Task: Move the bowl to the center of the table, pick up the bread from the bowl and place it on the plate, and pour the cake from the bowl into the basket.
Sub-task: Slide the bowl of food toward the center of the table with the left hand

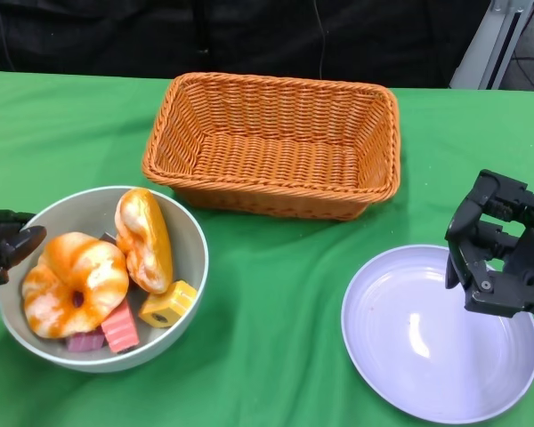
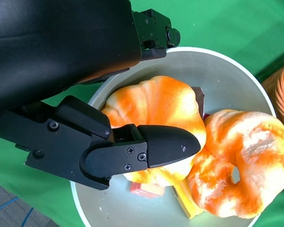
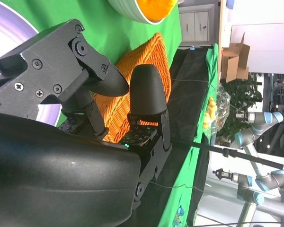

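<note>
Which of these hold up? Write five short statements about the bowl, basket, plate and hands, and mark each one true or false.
1. The basket has nothing in it. True.
2. A piece of bread lies on the plate. False: the plate is bare; both bread pieces are in the bowl.
3. The bowl sits at the near left of the table, by the left hand. True.
4. The right hand holds a cake piece. False: it holds nothing and hangs over the plate's edge.
5. The bowl also holds pink and yellow cake pieces. True.

An orange woven basket, a grey bowl, a lilac plate and orange-and-cream bread are seen on green desk.
</note>
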Controlling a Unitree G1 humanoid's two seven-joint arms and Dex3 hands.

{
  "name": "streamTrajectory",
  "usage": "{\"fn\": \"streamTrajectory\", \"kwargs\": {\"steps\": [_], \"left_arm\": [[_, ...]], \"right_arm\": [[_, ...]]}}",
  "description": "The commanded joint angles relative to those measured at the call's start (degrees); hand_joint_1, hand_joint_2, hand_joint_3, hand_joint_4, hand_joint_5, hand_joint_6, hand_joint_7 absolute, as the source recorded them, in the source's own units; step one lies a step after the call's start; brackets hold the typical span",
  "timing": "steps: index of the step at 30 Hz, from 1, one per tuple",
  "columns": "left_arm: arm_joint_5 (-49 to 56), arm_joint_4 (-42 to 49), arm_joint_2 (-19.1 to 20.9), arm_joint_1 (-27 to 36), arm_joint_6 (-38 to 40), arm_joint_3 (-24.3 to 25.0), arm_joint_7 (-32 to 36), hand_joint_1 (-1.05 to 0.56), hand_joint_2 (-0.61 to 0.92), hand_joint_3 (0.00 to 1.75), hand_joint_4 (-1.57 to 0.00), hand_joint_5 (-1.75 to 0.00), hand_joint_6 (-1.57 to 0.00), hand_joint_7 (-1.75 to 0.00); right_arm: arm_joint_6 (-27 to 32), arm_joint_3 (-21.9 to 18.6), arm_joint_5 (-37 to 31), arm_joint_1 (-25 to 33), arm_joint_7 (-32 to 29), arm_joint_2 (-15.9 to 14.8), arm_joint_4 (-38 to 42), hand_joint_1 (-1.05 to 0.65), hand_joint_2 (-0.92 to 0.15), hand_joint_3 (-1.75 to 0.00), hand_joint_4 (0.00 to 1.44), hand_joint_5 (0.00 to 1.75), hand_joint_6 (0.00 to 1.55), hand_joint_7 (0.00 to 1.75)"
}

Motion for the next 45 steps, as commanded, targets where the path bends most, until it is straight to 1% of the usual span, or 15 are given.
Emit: {"fn": "streamTrajectory", "kwargs": {"steps": [1,4,6,11,16,22,30,35,38,41,45], "left_arm": [[-0.8,-1.7,1.0,1.1,-0.2,-0.2,-2.0,-0.9,0.92,0.71,-0.49,-0.18,-0.06,-0.02],[-1.1,-3.5,1.0,1.5,1.1,-0.6,-2.9,-0.92,0.92,0.72,-0.57,-0.18,-0.08,-0.02],[-1.7,-4.0,0.6,1.6,2.6,-0.4,-3.6,-0.9,0.92,0.71,-0.59,-0.18,-0.07,-0.01],[-3.3,-6.6,0.0,2.5,5.5,-0.1,-4.5,-0.89,0.92,0.71,-0.57,-0.14,-0.07,-0.01],[-5.5,-9.8,-0.7,3.5,8.8,0.1,-4.7,-0.88,0.92,0.72,-0.6,-0.14,-0.05,0.0],[-8.9,-13.8,-1.8,4.5,14.3,1.0,-3.9,-0.87,0.92,0.72,-0.62,-0.14,-0.06,-0.01],[-12.4,-22.7,-4.2,7.5,21.1,1.2,-0.9,-0.85,0.92,0.71,-0.62,-0.13,-0.06,-0.01],[-12.7,-25.5,-6.0,8.3,22.9,0.3,1.6,-0.85,0.92,0.7,-0.67,-0.14,-0.07,-0.01],[-13.0,-26.6,-7.0,8.5,24.0,-0.1,2.7,-0.85,0.92,0.69,-0.69,-0.14,-0.09,-0.01],[-13.1,-27.1,-7.1,8.6,24.5,-0.2,3.1,-0.85,0.92,0.68,-0.7,-0.14,-0.09,-0.02],[-13.0,-29.5,-7.5,9.5,24.0,-2.1,2.7,-0.85,0.92,0.67,-0.71,-0.15,-0.1,-0.02]], "right_arm": [[-0.6,-0.3,0.4,-0.8,-0.3,-0.1,-0.1,-0.11,-0.48,-1.29,0.83,1.75,0.65,1.63],[-0.6,-0.3,0.4,-0.6,-0.4,-0.1,-0.3,-0.11,-0.48,-1.29,0.83,1.75,0.65,1.63],[-0.8,-0.4,0.3,-0.6,-0.5,-0.1,-0.3,-0.1,-0.48,-1.29,0.83,1.75,0.65,1.63],[-0.6,-0.6,0.7,-0.6,-0.5,-0.3,-0.5,-0.1,-0.48,-1.3,0.84,1.75,0.66,1.63],[-0.9,-0.7,0.5,-0.7,-0.3,-0.5,-0.1,-0.12,-0.47,-1.29,0.84,1.75,0.66,1.63],[-0.9,-0.5,0.2,-0.7,-0.5,-0.5,-0.2,-0.12,-0.47,-1.29,0.83,1.75,0.66,1.63],[-1.3,-0.4,0.2,-0.6,-0.4,-0.6,-0.2,-0.12,-0.48,-1.29,0.83,1.75,0.65,1.63],[-0.5,-0.3,0.2,-0.5,-0.7,-0.6,-0.8,-0.12,-0.47,-1.29,0.83,1.75,0.65,1.63],[-1.1,-0.3,0.3,-0.5,-0.4,-0.6,-0.5,-0.12,-0.48,-1.29,0.83,1.75,0.65,1.63],[-1.2,-0.3,0.3,-0.6,-0.3,-0.6,-0.5,-0.11,-0.48,-1.29,0.83,1.75,0.65,1.64],[-0.8,-0.3,0.3,-0.7,-0.5,-0.5,-0.5,-0.12,-0.48,-1.29,0.83,1.75,0.64,1.64]]}}
